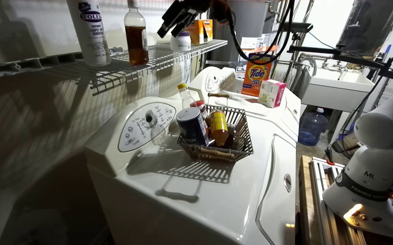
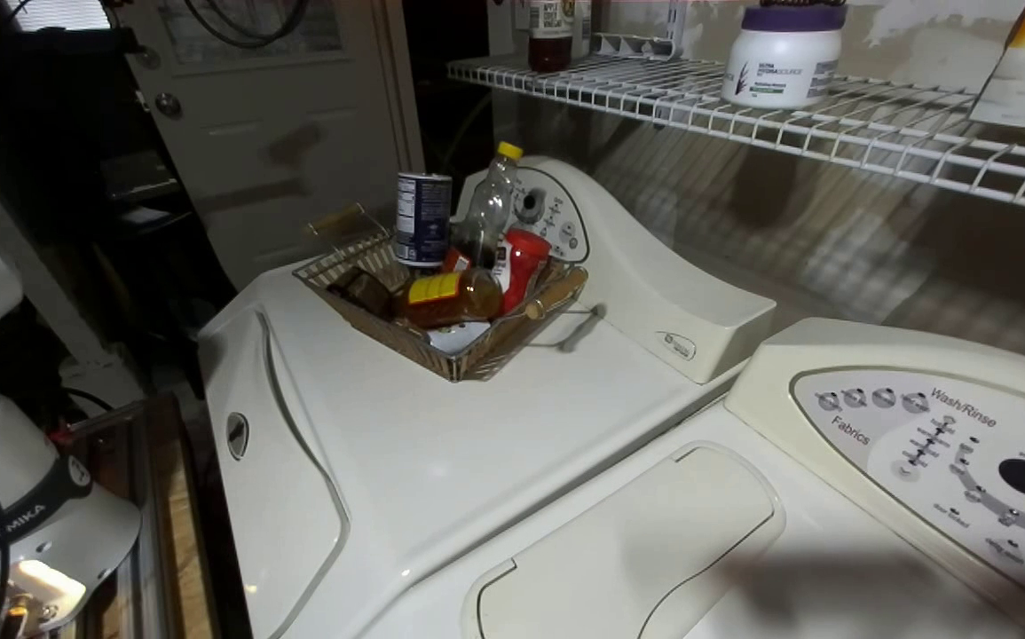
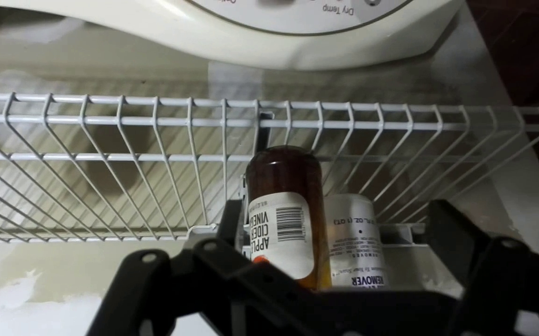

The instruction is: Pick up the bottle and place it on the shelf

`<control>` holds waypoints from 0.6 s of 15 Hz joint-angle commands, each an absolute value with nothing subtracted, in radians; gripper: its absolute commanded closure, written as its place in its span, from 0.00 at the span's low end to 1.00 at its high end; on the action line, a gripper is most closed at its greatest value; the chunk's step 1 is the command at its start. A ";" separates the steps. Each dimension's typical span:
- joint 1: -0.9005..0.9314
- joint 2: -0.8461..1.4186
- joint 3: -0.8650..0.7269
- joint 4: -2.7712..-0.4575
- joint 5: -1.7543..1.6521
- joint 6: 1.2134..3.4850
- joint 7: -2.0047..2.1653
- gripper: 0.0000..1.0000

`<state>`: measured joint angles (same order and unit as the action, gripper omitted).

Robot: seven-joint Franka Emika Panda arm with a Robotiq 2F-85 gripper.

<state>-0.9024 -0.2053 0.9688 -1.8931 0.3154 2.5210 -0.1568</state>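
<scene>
Robotiq gripper (image 3: 337, 219) stands with its fingers spread wide, holding nothing; an exterior view shows a gap between it and the apple cider vinegar bottle (image 1: 137, 44). That bottle stands upright on the white wire shelf (image 3: 225, 122), close to the front edge and toward the shelf's end corner, just beside the Folex carpet spot remover bottle (image 1: 91, 34), which is nearer that corner. By the look of it the placing is done, and the step in hand is to get the gripper clear. I would keep the fingers at full spread and draw straight back over the front edge, away from the wall (image 1: 46, 34), before any turn or drop: in the wrist view one finger lines up close to the vinegar bottle's side, so a sideways swing might clip it and rock its base on the thin rods. Mind the white jar with the purple lid (image 2: 783, 62) as well, farther along the same edge; the gripper overlaps it in an exterior view, and how much room lies between them I cannot tell.
</scene>
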 commanded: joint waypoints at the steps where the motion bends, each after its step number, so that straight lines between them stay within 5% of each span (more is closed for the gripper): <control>1: -0.812 -0.334 0.837 -1.959 0.486 2.450 -0.293 0.00; 3: -0.770 -0.386 0.777 -1.993 0.537 2.418 -0.340 0.00; 9: -0.230 -0.436 0.295 -2.131 0.309 2.413 -0.232 0.00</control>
